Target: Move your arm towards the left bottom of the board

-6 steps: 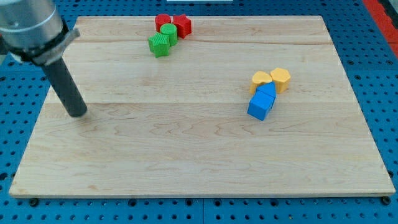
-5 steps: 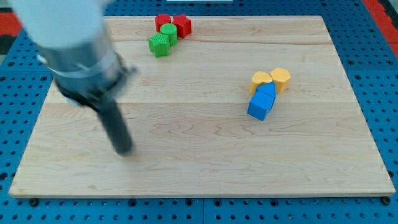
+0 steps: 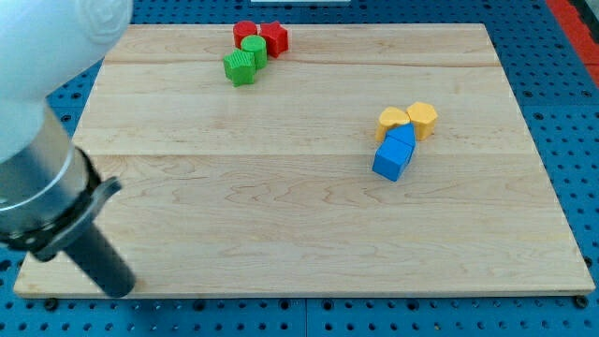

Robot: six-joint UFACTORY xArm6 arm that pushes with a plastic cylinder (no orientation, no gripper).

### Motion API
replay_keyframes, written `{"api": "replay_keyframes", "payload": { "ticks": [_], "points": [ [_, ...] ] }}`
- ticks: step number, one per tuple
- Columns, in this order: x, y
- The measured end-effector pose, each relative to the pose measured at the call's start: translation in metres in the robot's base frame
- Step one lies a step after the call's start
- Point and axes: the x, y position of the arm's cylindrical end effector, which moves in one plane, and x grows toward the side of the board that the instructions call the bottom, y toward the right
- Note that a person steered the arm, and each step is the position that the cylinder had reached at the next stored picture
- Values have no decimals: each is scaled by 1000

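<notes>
My tip (image 3: 119,286) rests at the bottom left corner of the wooden board (image 3: 299,215), far from every block. The dark rod rises from it up to the left into the grey and white arm. At the view's top sit two red blocks (image 3: 262,36) and two green blocks: a green cylinder (image 3: 253,48) and a ribbed green block (image 3: 240,67). At the right sit two yellow blocks (image 3: 409,119) touching two blue blocks, with a blue cube (image 3: 391,160) lowest.
The board lies on a blue perforated table (image 3: 571,122). The arm's body covers part of the board's left edge but not the lower left corner.
My tip has moved from the board's left middle, first right and down, then to the bottom left corner. No block has moved.
</notes>
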Motion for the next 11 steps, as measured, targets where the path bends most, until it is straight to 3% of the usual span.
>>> {"api": "replay_keyframes", "payload": {
  "ticks": [1, 3, 6, 7, 8, 9, 10, 11],
  "points": [
    [-61, 28],
    [0, -27],
    [9, -6],
    [8, -86],
    [8, -86],
    [9, -63],
    [-8, 22],
    [-79, 30]
  ]
}}
